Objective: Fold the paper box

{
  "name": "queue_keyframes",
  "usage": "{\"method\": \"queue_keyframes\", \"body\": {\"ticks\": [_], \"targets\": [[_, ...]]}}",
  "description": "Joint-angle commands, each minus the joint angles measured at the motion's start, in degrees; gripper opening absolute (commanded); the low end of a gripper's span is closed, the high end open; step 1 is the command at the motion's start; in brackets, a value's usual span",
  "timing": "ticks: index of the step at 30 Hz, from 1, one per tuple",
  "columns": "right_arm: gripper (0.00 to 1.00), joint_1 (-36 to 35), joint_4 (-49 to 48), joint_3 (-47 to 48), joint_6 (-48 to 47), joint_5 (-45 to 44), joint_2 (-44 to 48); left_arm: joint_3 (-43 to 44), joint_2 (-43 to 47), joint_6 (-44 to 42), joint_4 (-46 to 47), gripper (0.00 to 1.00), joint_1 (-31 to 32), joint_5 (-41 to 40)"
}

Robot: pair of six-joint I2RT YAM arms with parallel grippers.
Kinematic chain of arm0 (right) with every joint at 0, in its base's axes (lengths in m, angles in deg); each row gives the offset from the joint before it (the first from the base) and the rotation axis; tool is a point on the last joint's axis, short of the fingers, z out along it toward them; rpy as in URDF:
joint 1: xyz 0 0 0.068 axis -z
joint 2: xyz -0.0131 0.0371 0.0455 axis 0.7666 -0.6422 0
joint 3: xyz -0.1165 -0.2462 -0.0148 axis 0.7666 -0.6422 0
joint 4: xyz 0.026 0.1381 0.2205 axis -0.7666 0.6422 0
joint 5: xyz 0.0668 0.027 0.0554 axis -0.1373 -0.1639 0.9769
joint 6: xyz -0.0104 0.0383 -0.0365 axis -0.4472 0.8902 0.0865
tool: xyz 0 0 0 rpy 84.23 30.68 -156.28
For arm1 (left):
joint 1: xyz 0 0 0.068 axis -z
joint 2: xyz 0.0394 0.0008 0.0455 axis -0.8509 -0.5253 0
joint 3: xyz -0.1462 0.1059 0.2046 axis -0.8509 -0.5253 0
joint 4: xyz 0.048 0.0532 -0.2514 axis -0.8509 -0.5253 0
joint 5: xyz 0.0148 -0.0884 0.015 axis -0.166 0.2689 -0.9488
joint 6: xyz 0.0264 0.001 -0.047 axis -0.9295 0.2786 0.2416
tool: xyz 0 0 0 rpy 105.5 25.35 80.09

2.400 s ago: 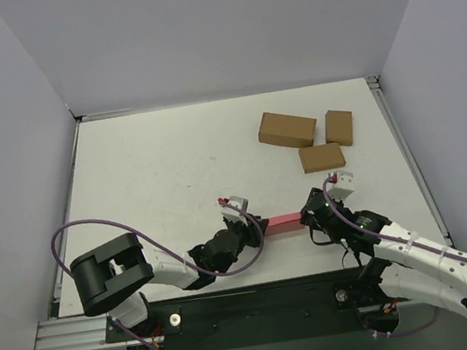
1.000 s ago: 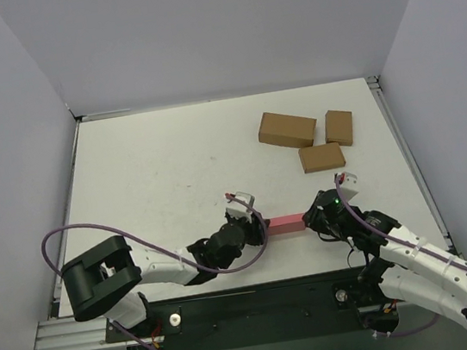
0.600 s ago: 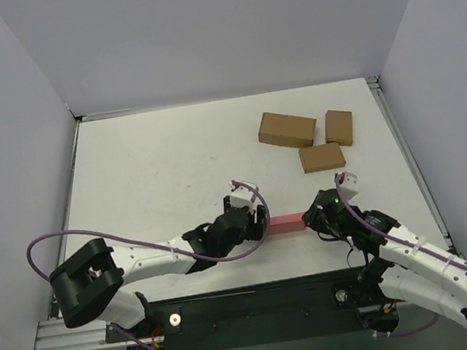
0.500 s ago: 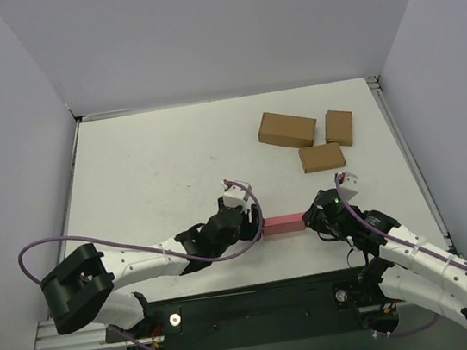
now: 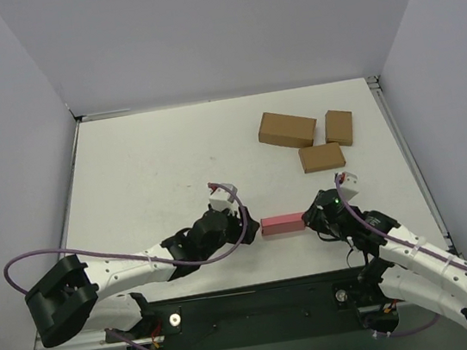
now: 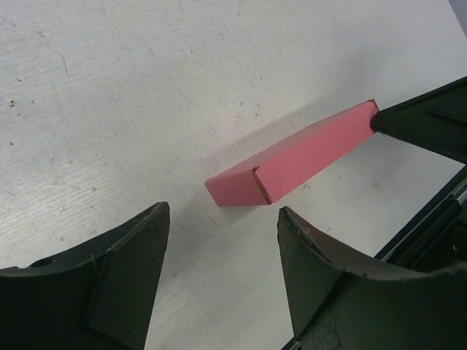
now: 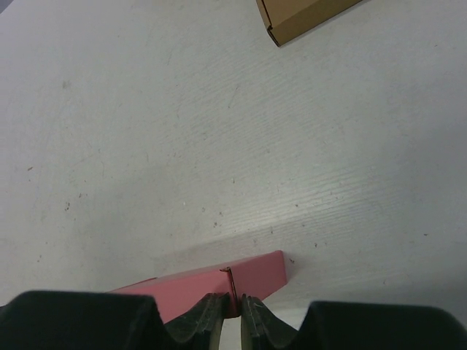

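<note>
Bench [image 5: 146, 170]: white, carrying 3 brown cardboard boxes [image 5: 287, 129] at far right, well apart from the work.

Paper box [image 5: 282, 224]: pink, held up off the table near the near edge, between the 2 hands, already formed into a slim closed rectangle.

Left hand [image 5: 242, 222]: spread, just beside the box's left end, holding nothing.

Right hand [image 7: 232, 306]: pressed together, pinching a thin card edge at the box's right end.

Step in hand, as judged: closing off the ends. Left end flap looks tucked. The next move calls for seating the right end.

Hidden: the right end sits behind the fingers, so whether its flap is tucked cannot be told.
</note>
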Motion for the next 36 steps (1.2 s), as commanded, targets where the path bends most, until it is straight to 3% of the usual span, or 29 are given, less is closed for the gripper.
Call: {"method": "queue_keyframes", "body": {"ticks": [1,11,19,25,31,36], "targets": [[0.16,-0.3,10.8,-4.3,-0.4,1.3,-0.4,0.6,-0.1,1.2,3.6,0.70,-0.2,1.8],[0.17,-8.6,18.9,-3.0,6.2,0.2,6.9,-2.9,7.7,1.6,-2.4,0.72,-0.2,1.0],[0.41,-7.8,18.6,0.1,0.2,-1.6,5.1,-5.8,9.0,4.6,-3.6,0.73,-0.1,3.9],[0.52,-0.4,7.0,0.4,-11.5,9.9,-1.4,-8.4,1.1,10.8,8.4,0.70,0.0,8.9],[0.60,-0.3,-0.7,1.0,-19.2,18.3,-10.2,-5.3,-9.0,12.3,17.0,0.68,-0.8,11.3],[0.67,-3.3,-5.4,1.0,-21.4,17.0,-16.2,-3.8,-15.6,12.4,21.5,0.64,-5.8,12.4]]}}
